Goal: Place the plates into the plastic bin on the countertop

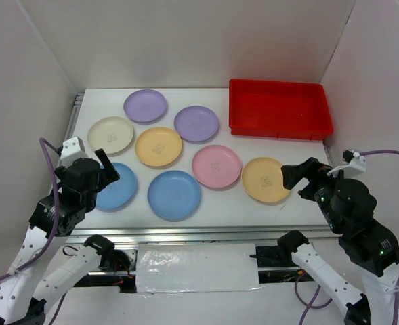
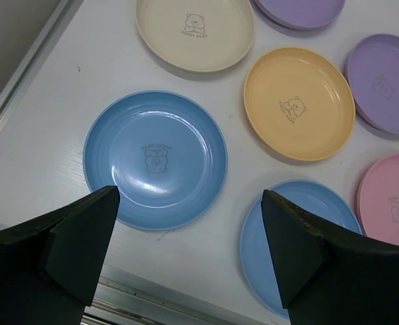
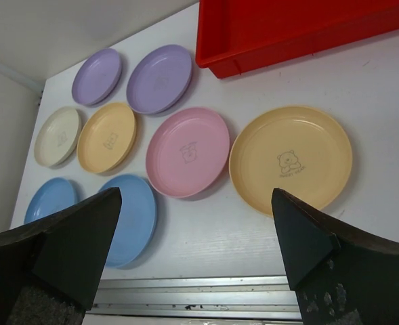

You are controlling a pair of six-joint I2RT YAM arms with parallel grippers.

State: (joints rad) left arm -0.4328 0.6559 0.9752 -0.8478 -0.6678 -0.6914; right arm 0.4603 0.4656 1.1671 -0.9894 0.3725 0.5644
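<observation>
Eight plates lie singly on the white countertop (image 1: 213, 203): two purple (image 1: 145, 105) (image 1: 196, 123), cream (image 1: 110, 135), yellow-orange (image 1: 158, 146), pink (image 1: 217, 166), a second yellow-orange (image 1: 265, 179) and two blue (image 1: 174, 194) (image 1: 121, 189). The red bin (image 1: 279, 108) stands empty at the back right. My left gripper (image 1: 107, 170) (image 2: 189, 196) is open and empty, above the left blue plate. My right gripper (image 1: 290, 177) (image 3: 196, 193) is open and empty, near the right edge beside the right yellow-orange plate (image 3: 290, 159).
White walls enclose the countertop on the left, back and right. A metal rail (image 1: 206, 233) runs along the front edge and another (image 1: 74, 112) along the left edge. The bin's near wall (image 3: 301, 44) stands just behind the yellow-orange plate.
</observation>
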